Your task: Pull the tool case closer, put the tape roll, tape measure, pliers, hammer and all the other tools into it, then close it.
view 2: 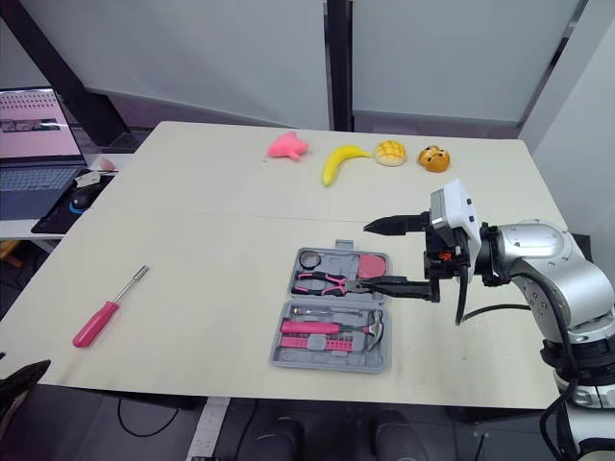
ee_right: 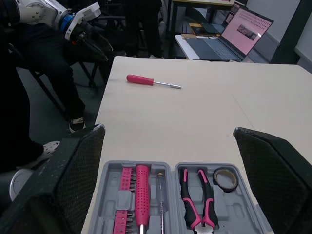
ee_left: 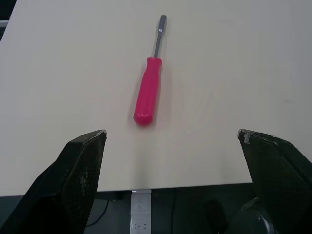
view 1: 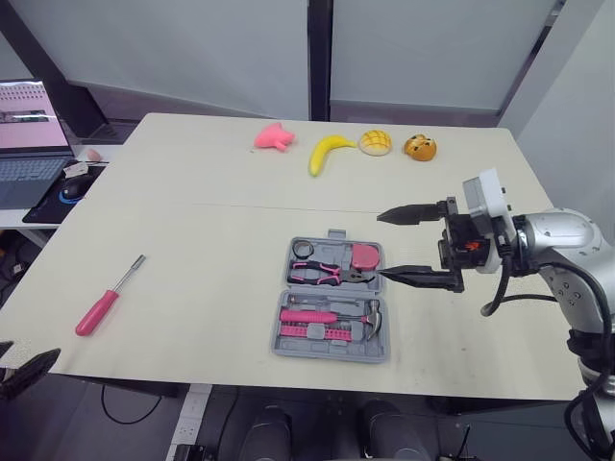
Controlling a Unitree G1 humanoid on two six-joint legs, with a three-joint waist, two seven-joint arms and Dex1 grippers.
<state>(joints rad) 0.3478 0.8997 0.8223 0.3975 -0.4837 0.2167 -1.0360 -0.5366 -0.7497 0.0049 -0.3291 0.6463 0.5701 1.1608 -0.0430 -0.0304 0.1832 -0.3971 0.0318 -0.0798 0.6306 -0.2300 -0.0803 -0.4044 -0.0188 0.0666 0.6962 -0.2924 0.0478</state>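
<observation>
Open tool case sitting near the table's front edge, pliers and hammer lying inside, right gripper hovering at its 3 o'clock, fingers spread wide, pink screwdriver lying well apart at 9 o'clock, left gripper gaping wide at the screwdriver's 8 o'clock

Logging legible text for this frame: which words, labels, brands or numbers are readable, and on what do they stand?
Nothing here can be quoted.
Laptop screen: a pink page with rows of writing, too small to read.
Tape measure in the tool case: no readable label or brand.
Screwdriver on the table: plain pink handle, no marking visible.
</observation>
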